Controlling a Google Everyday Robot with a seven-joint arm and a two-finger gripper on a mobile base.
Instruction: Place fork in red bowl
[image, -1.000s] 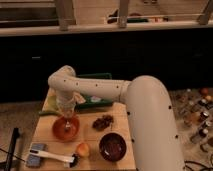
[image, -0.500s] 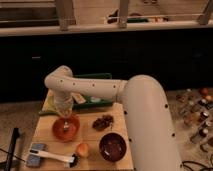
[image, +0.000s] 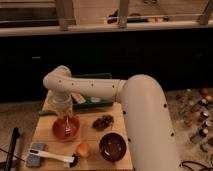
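The red bowl (image: 65, 129) sits on the left side of the wooden table (image: 92, 135). My gripper (image: 65, 114) hangs straight down over the bowl from the white arm (image: 100, 90). It is shut on the fork (image: 67, 128), which stands upright with its lower end inside the bowl.
A dark brown bowl (image: 112, 146) stands at the front right of the table, with an orange fruit (image: 83, 149) to its left. A brush with a white handle (image: 47, 156) lies at the front left. A brown clump (image: 103, 121) lies mid-table. A green tray (image: 95, 95) is behind the arm.
The arm's elbow has shifted slightly left. The gripper has stayed over the red bowl with the fork in it.
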